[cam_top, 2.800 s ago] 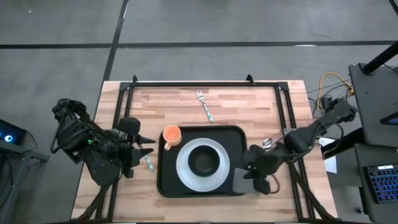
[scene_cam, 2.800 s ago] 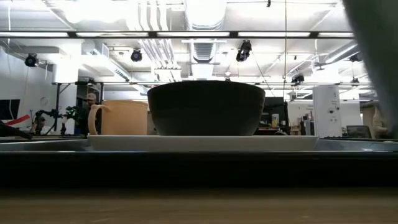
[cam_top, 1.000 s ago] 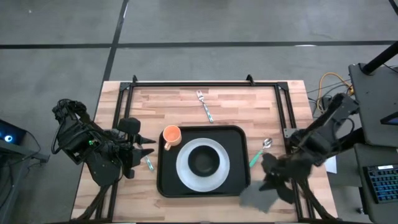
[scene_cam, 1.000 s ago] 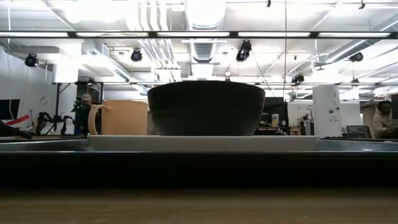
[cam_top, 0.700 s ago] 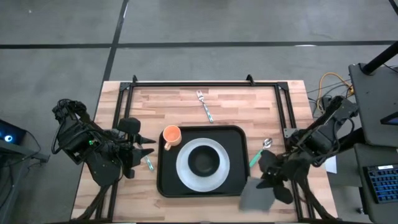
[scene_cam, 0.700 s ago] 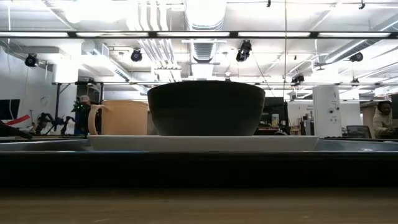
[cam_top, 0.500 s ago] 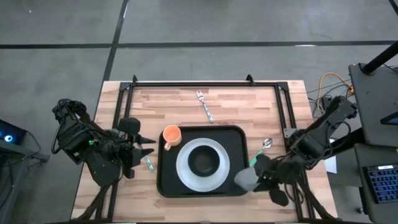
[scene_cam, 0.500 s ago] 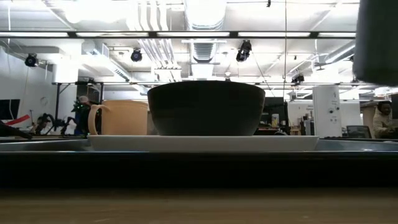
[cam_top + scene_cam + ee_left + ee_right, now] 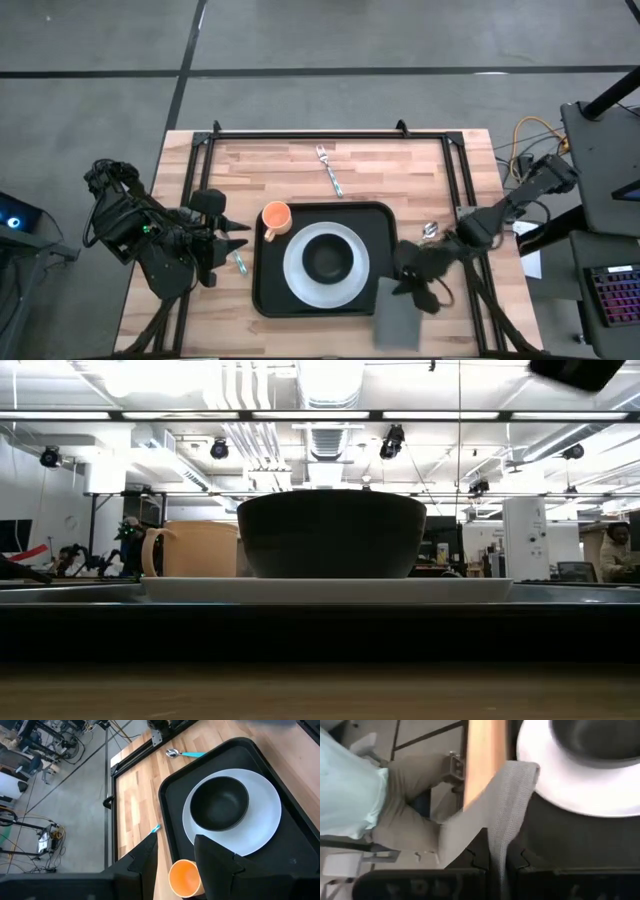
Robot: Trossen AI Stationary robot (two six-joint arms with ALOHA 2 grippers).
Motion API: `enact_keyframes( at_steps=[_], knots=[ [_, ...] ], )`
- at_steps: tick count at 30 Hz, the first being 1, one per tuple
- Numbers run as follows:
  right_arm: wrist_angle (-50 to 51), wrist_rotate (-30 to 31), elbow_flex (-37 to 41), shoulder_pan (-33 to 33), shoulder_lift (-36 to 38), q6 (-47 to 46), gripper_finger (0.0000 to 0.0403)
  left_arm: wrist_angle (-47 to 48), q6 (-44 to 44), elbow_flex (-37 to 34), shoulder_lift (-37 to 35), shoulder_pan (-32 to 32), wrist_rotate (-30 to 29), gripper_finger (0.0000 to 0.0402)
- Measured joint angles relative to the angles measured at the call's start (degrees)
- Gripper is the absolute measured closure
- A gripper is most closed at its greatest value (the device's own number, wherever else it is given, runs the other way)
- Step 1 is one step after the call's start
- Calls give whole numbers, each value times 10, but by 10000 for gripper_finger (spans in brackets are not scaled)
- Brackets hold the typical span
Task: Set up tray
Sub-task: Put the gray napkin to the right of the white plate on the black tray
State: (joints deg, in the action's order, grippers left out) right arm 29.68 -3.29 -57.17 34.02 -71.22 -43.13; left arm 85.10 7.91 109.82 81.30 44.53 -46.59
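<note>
Grey napkin (image 9: 398,317) hangs pinched in the right claw (image 9: 410,285), just off the tray's (image 9: 265,290) near right corner; left claw (image 9: 237,238) waits parted.

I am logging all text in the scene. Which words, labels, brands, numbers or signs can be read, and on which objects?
None can be read.
The tray, white plate, black bowl, orange cup and grey napkin bear no print.
The room behind the table in the low view shows no legible sign.
</note>
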Motion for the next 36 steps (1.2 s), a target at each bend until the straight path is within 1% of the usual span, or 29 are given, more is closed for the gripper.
enact_keyframes(
  at_steps=[3, 6, 9, 13, 21, 29, 36],
  knots=[
    [-56, -59, 41, -52, 0, 32, 395, 0, 5, 0, 0, 0, 0, 291],
    [-91, -104, 73, -96, -1, 59, 395, 0, 12, 0, 0, 0, 0, 291],
    [-93, -133, 86, -131, -1, 83, 395, 0, 12, 0, 0, 0, 0, 291],
    [-85, -162, 89, -162, -1, 123, 395, 0, 12, 0, 0, 0, 0, 291],
    [-15, -161, 92, -222, 7, 210, 395, 0, 37, 0, 0, 0, 2, 291],
    [-12, -142, 123, -290, 1, 281, 395, 0, 35, -6, 1, 0, 5, 291],
    [2, -117, 152, -333, -9, 317, 395, 0, 34, -8, 1, 0, 5, 291]
  ],
)
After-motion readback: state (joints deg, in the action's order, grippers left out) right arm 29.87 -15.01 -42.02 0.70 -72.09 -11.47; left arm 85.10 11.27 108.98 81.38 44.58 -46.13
